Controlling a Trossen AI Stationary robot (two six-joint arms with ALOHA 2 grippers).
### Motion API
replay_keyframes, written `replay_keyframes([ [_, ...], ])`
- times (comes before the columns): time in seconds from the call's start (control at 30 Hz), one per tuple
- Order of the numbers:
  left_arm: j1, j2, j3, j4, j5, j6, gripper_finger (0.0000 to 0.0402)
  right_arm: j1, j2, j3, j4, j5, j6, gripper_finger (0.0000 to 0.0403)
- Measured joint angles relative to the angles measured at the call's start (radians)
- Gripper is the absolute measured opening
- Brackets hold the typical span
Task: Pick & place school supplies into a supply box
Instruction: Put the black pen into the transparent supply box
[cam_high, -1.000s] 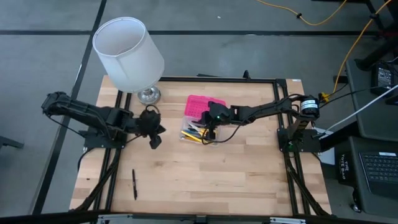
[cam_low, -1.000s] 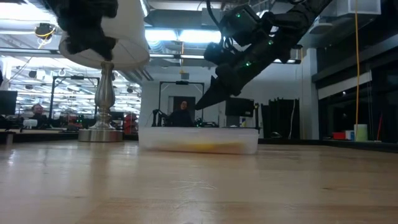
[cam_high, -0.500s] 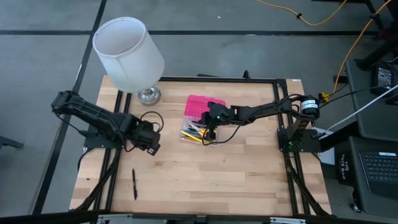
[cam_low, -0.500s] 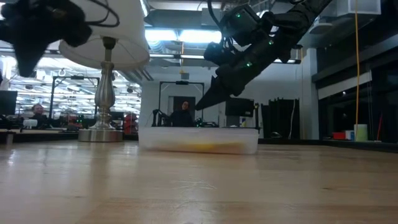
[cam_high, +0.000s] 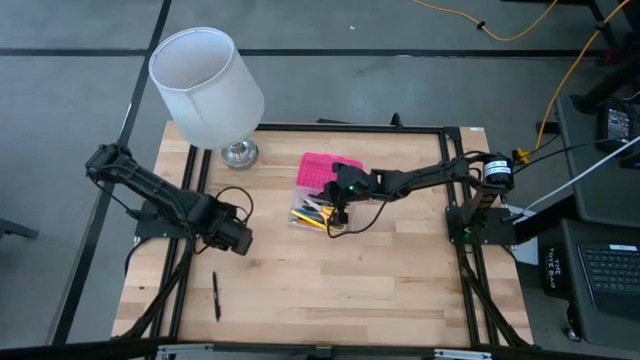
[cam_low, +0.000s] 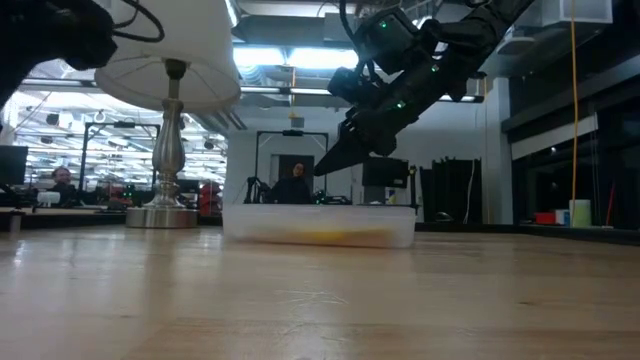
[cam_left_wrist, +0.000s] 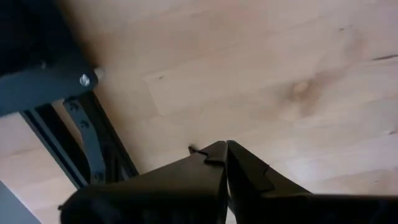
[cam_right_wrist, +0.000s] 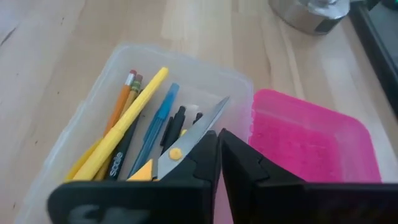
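Box sits at the centre of the table in the high view, clear base toward the lower side and pink lid open toward the upper side. In the right wrist view the base holds the supplies: a yellow pen, an orange pencil, a blue pen, a black pen and scissors with a yellow pivot. 1 more black pen lies alone at the lower left of the table, well apart from the box.

Right gripper hangs above the base's right end; its fingers look nearly together in the wrist view, nothing between them, the tips just over the scissors. In the low view it points down at the box from above without touching it.

Left gripper is at the left of the table, above and right of the lone pen, fingers pressed together and holding nothing; its wrist view shows bare wood and a black frame rail.

Table is pale butcher-block wood inside a black metal frame. A lamp with a white shade and silver base stands at its upper left. Around it is grey floor, with yellow cable at the upper right and a keyboard at the right edge. The low view looks into a lit workshop with 1 person behind the box.
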Motion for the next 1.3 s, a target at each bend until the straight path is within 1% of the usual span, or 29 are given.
replay_keyframes([
  [0.07,-0.022,0.0,0.0,0.005,0.009,-0.024,0.0004,-0.004,0.0,0.0,0.007,-0.018,-0.002,0.0027],
  [0.23,-0.111,0.0,0.0,0.03,0.012,-0.096,0.0004,-0.022,0.0,0.0,0.011,-0.199,-0.026,0.0027],
  [0.3,-0.152,0.0,0.0,0.037,0.008,-0.112,0.0004,-0.027,0.0,0.0,0.019,-0.238,-0.022,0.0027],
  [0.47,-0.269,0.0,0.0,0.042,-0.011,-0.196,0.0004,-0.032,0.0,0.0,0.02,-0.242,0.005,0.0028],
  [0.6,-0.357,0.0,0.0,0.053,-0.018,-0.322,0.0004,-0.032,0.0,0.0,0.02,-0.242,0.041,0.0028],
  [0.7,-0.415,0.0,0.0,0.094,-0.023,-0.421,0.0004,-0.032,0.0,0.0,0.019,-0.244,0.078,0.0028],
  [0.83,-0.483,0.026,0.0,0.159,-0.091,-0.513,0.0004,-0.029,0.0,0.0,0.019,-0.245,0.116,0.0028],
  [0.93,-0.504,0.069,0.0,0.182,-0.087,-0.519,0.0004,-0.022,0.0,0.0,0.028,-0.244,0.143,0.0028],
  [1.13,-0.509,0.159,0.0,0.219,-0.067,-0.517,0.0004,0.001,0.001,0.0,0.102,-0.244,0.161,0.0028],
  [1.3,-0.514,0.188,0.0,0.235,-0.069,-0.534,0.0004,0.009,0.001,0.0,0.161,-0.244,0.161,0.0028],
])
